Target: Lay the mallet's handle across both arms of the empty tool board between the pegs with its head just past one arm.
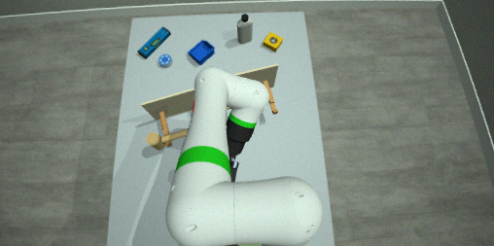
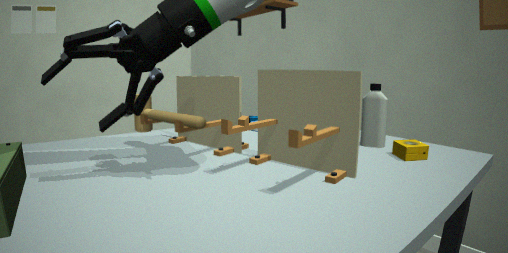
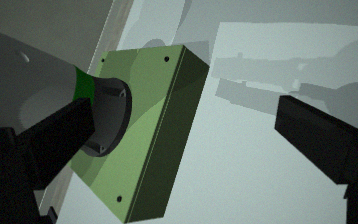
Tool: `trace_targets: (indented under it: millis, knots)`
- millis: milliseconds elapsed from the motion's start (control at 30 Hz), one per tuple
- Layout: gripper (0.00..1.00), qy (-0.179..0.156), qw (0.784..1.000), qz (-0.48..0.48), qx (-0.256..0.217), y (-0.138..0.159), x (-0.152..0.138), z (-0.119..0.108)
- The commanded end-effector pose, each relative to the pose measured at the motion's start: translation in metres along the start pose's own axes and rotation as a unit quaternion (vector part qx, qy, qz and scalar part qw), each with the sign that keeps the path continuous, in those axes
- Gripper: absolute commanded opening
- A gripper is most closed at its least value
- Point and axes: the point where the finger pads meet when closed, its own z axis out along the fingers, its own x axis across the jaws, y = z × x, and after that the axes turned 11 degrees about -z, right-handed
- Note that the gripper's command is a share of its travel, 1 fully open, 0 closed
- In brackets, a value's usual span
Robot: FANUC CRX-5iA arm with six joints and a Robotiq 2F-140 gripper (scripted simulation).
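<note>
The wooden mallet lies on the arms of the left tool board. Its head sits just past that board's outer arm. The empty tool board stands to the right, with both wooden arms bare. My gripper is wide open and empty. It hangs above the table in front of the boards, apart from the mallet. In the top view it is mostly hidden under my arm. The wrist view shows my two fingers and the green base box, but no mallet.
A green base box is at the table's front. Behind the boards are a grey bottle, a yellow box, a blue tray, a blue level and a small blue disc.
</note>
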Motion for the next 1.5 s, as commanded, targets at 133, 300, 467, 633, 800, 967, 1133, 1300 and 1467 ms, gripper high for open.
trace_targets:
  millis: [133,300,467,633,800,967,1133,1300,1467]
  knots:
    - [1.0,0.0,1.0,0.0,0.0,0.0,0.0,0.0]
    - [1.0,0.0,1.0,0.0,0.0,0.0,0.0,0.0]
    - [1.0,0.0,1.0,0.0,0.0,0.0,0.0,0.0]
    - [1.0,0.0,1.0,-0.001,-0.001,0.0,0.0,-0.001]
    - [1.0,0.002,1.0,-0.013,-0.003,0.0,0.001,-0.002]
    - [1.0,0.005,0.999,-0.053,-0.011,0.001,0.002,-0.006]
    - [1.0,0.007,0.995,-0.093,-0.02,0.002,0.004,-0.01]
    - [1.0,0.011,0.98,-0.192,-0.041,0.004,0.008,-0.02]
    - [1.0,0.011,0.959,-0.278,-0.061,0.006,0.012,-0.03]
